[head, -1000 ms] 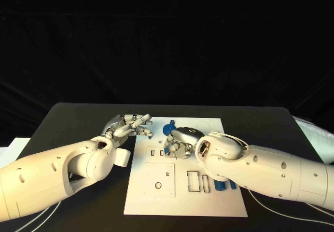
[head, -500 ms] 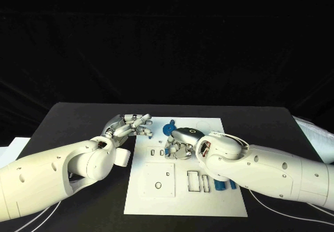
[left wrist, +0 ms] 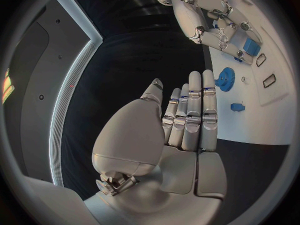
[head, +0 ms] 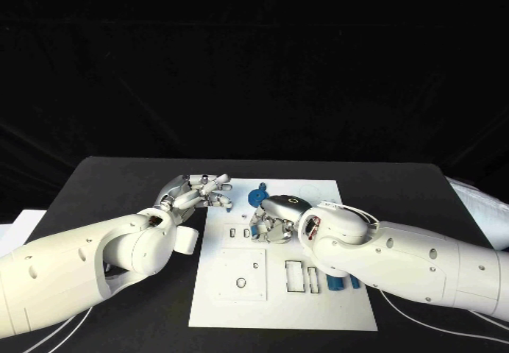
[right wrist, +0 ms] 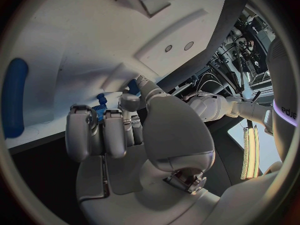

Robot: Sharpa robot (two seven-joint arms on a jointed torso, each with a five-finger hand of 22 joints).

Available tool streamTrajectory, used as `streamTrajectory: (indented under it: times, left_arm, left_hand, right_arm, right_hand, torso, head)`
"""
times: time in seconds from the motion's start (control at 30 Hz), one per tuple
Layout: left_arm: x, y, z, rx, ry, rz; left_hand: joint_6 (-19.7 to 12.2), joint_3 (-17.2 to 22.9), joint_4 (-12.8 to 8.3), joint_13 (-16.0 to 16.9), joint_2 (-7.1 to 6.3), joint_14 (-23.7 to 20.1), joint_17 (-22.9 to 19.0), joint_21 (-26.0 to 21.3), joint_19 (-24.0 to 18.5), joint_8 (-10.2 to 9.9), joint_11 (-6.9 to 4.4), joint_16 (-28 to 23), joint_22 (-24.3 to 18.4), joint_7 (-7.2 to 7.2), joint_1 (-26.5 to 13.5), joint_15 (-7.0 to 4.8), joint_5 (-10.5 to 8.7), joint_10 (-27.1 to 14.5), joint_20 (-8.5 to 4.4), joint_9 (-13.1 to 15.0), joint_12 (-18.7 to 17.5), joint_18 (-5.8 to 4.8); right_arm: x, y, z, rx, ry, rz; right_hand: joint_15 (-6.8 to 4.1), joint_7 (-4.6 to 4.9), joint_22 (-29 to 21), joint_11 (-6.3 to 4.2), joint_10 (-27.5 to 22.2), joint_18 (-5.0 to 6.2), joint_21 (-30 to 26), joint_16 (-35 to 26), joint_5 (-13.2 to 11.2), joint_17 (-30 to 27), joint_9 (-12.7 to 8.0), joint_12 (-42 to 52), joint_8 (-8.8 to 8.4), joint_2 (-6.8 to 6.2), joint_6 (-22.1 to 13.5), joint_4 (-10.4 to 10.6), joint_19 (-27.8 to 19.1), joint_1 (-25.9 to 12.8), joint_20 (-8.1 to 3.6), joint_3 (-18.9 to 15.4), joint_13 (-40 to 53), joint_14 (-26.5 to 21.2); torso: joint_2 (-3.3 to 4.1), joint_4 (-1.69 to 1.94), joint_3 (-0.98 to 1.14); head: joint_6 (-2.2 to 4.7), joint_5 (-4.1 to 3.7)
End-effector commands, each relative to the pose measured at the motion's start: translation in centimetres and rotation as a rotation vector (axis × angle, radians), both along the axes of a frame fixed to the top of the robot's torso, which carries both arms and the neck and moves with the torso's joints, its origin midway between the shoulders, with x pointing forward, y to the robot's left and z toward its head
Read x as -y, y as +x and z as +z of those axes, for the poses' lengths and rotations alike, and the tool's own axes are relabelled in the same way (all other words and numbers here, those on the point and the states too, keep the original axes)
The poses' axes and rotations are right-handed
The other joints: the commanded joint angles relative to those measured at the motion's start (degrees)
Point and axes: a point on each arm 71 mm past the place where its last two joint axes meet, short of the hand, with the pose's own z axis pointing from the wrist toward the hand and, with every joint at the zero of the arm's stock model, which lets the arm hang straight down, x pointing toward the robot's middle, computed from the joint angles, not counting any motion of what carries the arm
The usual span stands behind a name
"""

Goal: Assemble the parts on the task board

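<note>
Left hand (left wrist: 187, 130): fingers straight and together, holding nothing, beside the task board (head: 318, 294).
Right hand (head: 278, 217): fingers curled over the board on a small blue part (right wrist: 100, 114).

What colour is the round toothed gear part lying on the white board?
Blue; the round toothed gear shows best in the left wrist view.

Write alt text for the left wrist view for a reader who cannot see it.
The robot's left hand hangs open, fingers straight and together, beside the white task board. Beyond its fingertips a blue gear and a small blue part sit on the board. Farther off, the right hand reaches over the board with a blue part at its fingers.
</note>
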Motion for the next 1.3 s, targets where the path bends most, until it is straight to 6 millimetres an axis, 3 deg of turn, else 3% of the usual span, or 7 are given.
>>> streamTrajectory:
  times: [0.03,0.77,0.97,1.07,1.1,1.17,1.3]
  left_arm:
    - [0.2,0.0,0.1,0.006,-0.014,-0.019]
    - [-0.1,-0.1,-0.1,-0.013,0.029,-0.018]
    - [-0.3,-0.1,-0.1,-0.052,0.191,-0.061]
    - [-0.4,0.1,0.2,-0.073,0.295,-0.084]
    - [-0.4,0.3,0.3,-0.083,0.339,-0.101]
    - [-0.1,0.6,0.8,-0.108,0.447,-0.154]
    - [0.7,1.0,1.5,-0.153,0.744,-0.262]
  left_hand:
    - [0.1,0.1,-0.3,0.1,0.25,-0.3,0.1,0.3,-0.2,-0.3,0.19,-0.1,0.1,0.16,0.3,0.13,-0.19,0.0,-0.06,0.0,-0.2,0.4]
    - [0.3,-0.2,-0.8,0.3,0.47,3.3,3.0,2.6,2.2,-0.6,-0.27,2.3,1.5,-0.12,0.2,-0.76,-0.21,0.5,-0.79,0.1,-0.5,0.6]
    - [1.3,-1.6,0.1,2.8,-0.07,8.6,7.9,6.8,5.4,-0.4,-2.48,8.9,4.2,-1.78,-1.4,-2.82,-0.35,7.4,-2.5,0.3,3.4,0.71]
    - [2.7,-2.3,0.7,5.8,-0.21,11.7,24.2,12.1,7.7,0.7,-3.94,27.7,7.9,-3.17,-1.8,-4.28,-0.28,10.4,-4.35,0.6,7.3,0.48]
    - [3.1,-2.6,0.8,7.6,-0.41,13.5,34.9,16.8,9.5,1.1,-4.22,39.4,12.1,-3.8,-1.9,-5.07,-0.29,11.3,-4.89,0.8,9.6,0.07]
    - [3.7,-3.5,1.0,12.5,-1.16,14.0,51.0,32.9,12.9,2.4,-5.28,56.2,30.0,-4.08,-2.1,-5.29,-0.45,11.4,-6.12,1.2,15.4,-1.98]
    - [5.1,-5.8,5.2,22.2,0.03,15.4,63.2,46.0,14.4,5.7,-6.57,68.3,45.0,-5.35,-6.2,-6.23,-1.05,9.0,-6.29,2.8,26.6,-3.85]
  right_arm:
    - [0.2,0.0,-0.4,0.0,-0.016,-0.021]
    - [0.8,-1.9,3.3,0.151,0.282,0.02]
    - [3.0,-1.9,5.6,0.076,0.356,0.045]
    - [4.7,-1.4,6.6,0.016,0.417,-0.01]
    - [5.5,-1.2,7.0,-0.002,0.446,-0.047]
    - [7.0,-0.9,7.5,-0.037,0.499,-0.112]
    - [9.3,-0.6,8.0,-0.077,0.567,-0.206]
  right_hand:
    - [0.47,0.07,-0.3,0.11,-0.7,0.15,-0.3,-0.4,0.4,0.1,-0.1,-1.0,-0.24,-0.85,-0.7,0.1,-0.3,0.0,0.25,-0.5,-0.9,3.0]
    - [1.53,1.4,-2.2,1.4,-3.9,0.52,-1.4,-1.8,-0.4,-1.5,-0.2,-3.0,-0.21,-2.94,-6.2,3.6,-1.5,-1.7,1.23,-8.3,-3.9,2.6]
    - [1.78,1.49,-2.1,1.6,-3.5,0.54,-1.4,-1.7,-1.6,-1.1,0.1,-1.0,0.52,-1.42,-6.4,6.3,-1.3,0.4,1.6,-12.4,-3.1,2.7]
    - [1.52,1.12,-1.9,1.22,-3.1,0.53,-1.4,-1.6,-1.6,-1.0,0.3,-0.1,1.18,0.54,-5.4,5.7,-1.2,2.7,1.45,-11.6,-2.5,2.8]
    - [1.35,0.88,-1.8,1.01,-2.5,0.51,-1.3,-1.6,-2.8,-0.9,0.4,0.7,1.63,1.66,-4.6,5.6,-1.1,3.6,1.28,-11.2,-2.0,2.8]
    - [1.09,0.64,-1.1,0.73,-1.2,0.35,-1.0,-1.2,-4.2,-0.4,0.5,2.6,2.16,3.48,-3.8,5.2,-0.6,4.9,1.04,-10.5,-0.5,3.0]
    - [0.99,0.64,-0.8,0.66,-0.4,0.28,-0.8,-1.1,-3.6,-0.2,0.4,3.8,2.2,4.16,-3.8,4.6,-0.4,5.9,0.89,-10.2,0.4,3.1]
  torso:
    - [0.04,0.0,0.02]
    - [-0.14,-0.1,0.13]
    - [-0.82,-0.3,0.66]
    - [-1.1,-0.45,0.77]
    - [-1.34,-0.56,0.83]
    - [-1.54,-0.65,0.88]
    - [-2.07,-1.06,1.09]
  head:
    - [0.0,-0.01]
    - [0.25,-0.31]
    - [0.14,0.18]
    - [0.01,0.16]
    - [-0.14,0.11]
    - [-0.17,0.09]
    - [-0.38,0.68]
